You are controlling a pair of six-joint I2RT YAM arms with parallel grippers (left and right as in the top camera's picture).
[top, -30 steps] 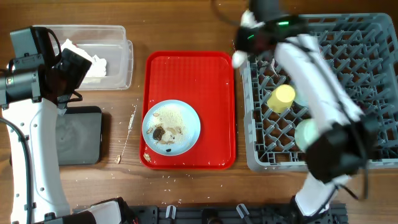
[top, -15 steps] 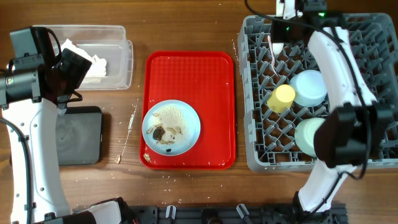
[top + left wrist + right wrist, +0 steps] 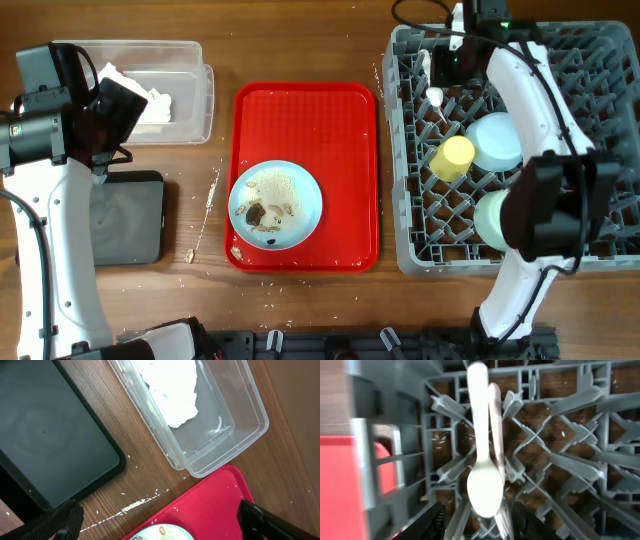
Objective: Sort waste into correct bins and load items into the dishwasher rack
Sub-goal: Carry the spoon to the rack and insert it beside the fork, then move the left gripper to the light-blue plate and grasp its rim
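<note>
- The white plastic spoon (image 3: 484, 487) is seen mid-frame among dishwasher rack (image 3: 367, 455) pegs, between the right gripper's (image 3: 476, 526) spread fingers.
- The left gripper (image 3: 160, 516) is held spread, empty.

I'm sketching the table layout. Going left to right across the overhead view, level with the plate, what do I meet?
black tray → line of crumbs → light blue plate on the red tray → yellow cup → pale bowl, both in the grey rack
</note>
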